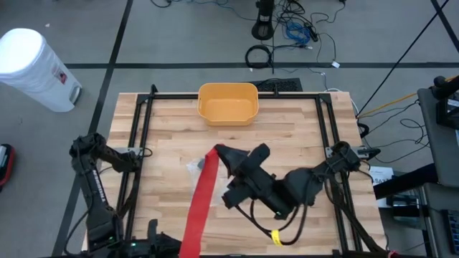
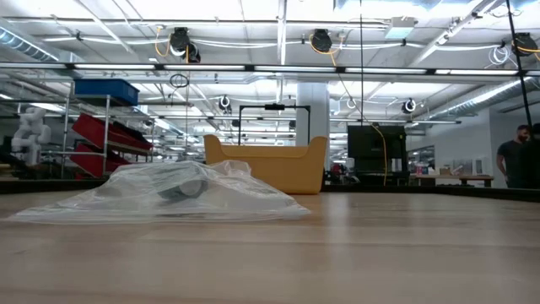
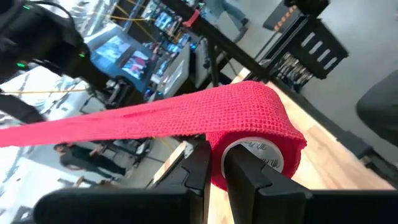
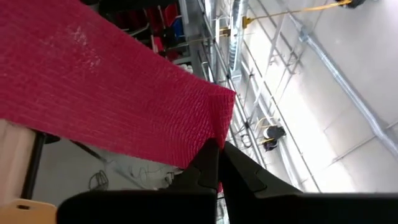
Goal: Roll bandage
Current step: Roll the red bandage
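Close in the left wrist view: red bandage roll (image 3: 255, 134) with a white core, pinched between the left gripper (image 3: 214, 163) fingers, which close narrowly over the roll's edge. Stretched away from the roll as a flat red strip, taut, up and across the tabletop. Seen from above as a long red band (image 1: 202, 195) running from the tabletop's near edge, left of centre, toward the middle of the tabletop (image 1: 165, 136). Left gripper itself down at the near edge, mostly out of the high view.

At the far end of the strip: right gripper (image 4: 217, 152), fully closed, clamped on the free end of the bandage, fingers meeting on the corner of the red fabric. Positioned over the middle of the tabletop in the high view (image 1: 224, 154), right arm reaching in from the right edge.

Just beside the strip's far end, on the left-edge side: crumpled clear plastic bag (image 2: 173, 192) lying flat on the wood, something grey inside, not identifiable. Yellow bin (image 1: 227, 103) at the middle of the far edge, well apart from the bandage and upright. White cylindrical container (image 1: 36, 68) on the floor beyond the far left corner.
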`<state>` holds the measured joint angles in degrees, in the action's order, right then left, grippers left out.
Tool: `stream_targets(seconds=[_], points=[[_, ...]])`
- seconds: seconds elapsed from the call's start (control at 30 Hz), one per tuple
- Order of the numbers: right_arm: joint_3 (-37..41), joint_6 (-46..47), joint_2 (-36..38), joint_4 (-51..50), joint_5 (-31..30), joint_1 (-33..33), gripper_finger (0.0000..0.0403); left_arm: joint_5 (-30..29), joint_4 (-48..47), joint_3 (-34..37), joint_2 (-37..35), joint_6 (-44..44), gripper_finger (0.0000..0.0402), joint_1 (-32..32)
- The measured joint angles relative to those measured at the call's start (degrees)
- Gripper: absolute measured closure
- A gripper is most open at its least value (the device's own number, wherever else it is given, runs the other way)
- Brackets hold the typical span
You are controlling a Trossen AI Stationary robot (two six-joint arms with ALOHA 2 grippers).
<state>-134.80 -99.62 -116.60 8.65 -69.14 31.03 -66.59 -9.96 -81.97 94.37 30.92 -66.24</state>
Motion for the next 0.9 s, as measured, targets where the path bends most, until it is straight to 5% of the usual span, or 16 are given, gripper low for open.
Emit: stream_targets(seconds=[0.33,0.63,0.9], points=[[-0.02,24.28,-0.07,-20.42,0.49,-1.59,0.0403,-2.93,0.66,-0.98,0.00,1.52,0.0360,-4.44],[0.00,50.90,-0.09,-40.38,13.40,-5.79,0.0374,8.20,3.80,-1.07,0.00,3.36,0.0360,-4.01],[0.00,68.84,-0.09,-56.30,14.10,-7.09,0.0321,7.52,4.12,-1.07,0.00,4.19,0.0360,-4.02]])
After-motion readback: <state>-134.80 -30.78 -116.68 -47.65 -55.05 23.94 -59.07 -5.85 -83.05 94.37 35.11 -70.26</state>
